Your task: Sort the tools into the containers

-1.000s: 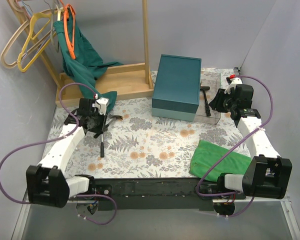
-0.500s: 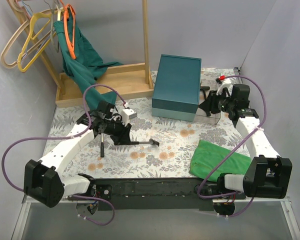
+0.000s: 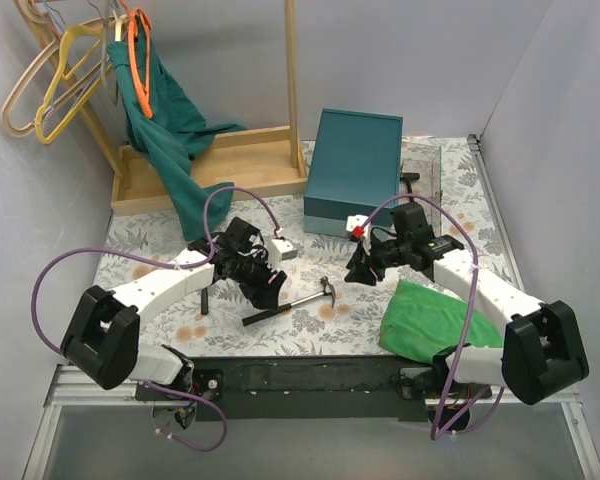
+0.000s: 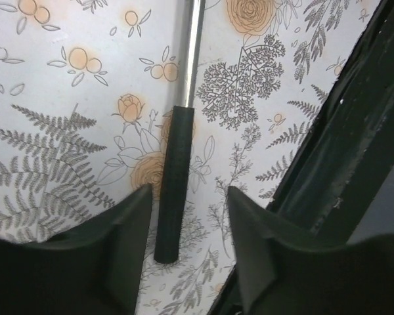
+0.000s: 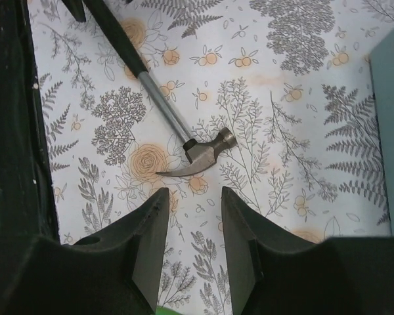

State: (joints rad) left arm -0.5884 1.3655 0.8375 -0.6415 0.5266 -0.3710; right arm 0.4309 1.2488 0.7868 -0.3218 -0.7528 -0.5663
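Observation:
A claw hammer [image 3: 292,303] with a black grip and steel shaft lies on the floral tablecloth near the table's front middle. My left gripper [image 3: 270,287] is open just above its grip end. In the left wrist view the black grip [image 4: 173,184] lies between my spread fingers [image 4: 125,249] without touching them; the left gripper [image 4: 187,220] holds nothing. My right gripper [image 3: 361,270] is open and empty, just right of the hammer head. In the right wrist view the head [image 5: 207,153] lies just ahead of the right gripper [image 5: 194,220].
A teal box [image 3: 355,172] stands at the back centre. Beside it a clear container [image 3: 427,165] holds a black tool [image 3: 410,181]. Another dark-handled tool [image 3: 204,297] lies partly under my left arm. A green cloth [image 3: 425,315] lies front right. A wooden rack [image 3: 220,165] stands back left.
My left arm swung right from the table's left side with the hammer, which now lies on the tablecloth between its open fingers. My right arm moved from the clear container to the hammer head.

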